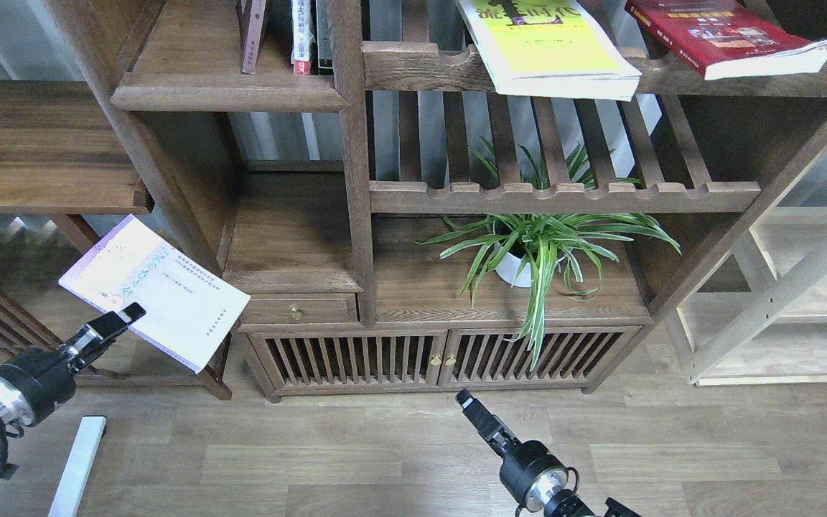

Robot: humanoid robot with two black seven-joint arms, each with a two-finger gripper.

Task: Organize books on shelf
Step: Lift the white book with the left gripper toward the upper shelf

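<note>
Head view: left gripper (128, 314) clamped on the near edge of the lavender-white book (155, 291), book held tilted in the air beside the bookcase (356, 237), below the solid shelf (227, 92). Right gripper (465, 398) low over the floor (672, 459), holding nothing; fingers too dark to tell apart. Yellow-green book (546, 47) and red book (726, 36) lie on the top slatted rack (421, 68). Potted plant (539, 248) sits lower down.

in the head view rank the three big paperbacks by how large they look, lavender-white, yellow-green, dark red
1. lavender-white book, whole and nearest, held in the left gripper
2. yellow-green book, top cropped
3. dark red book, top cropped
Cropping and distance make true sizes unsure.
</note>
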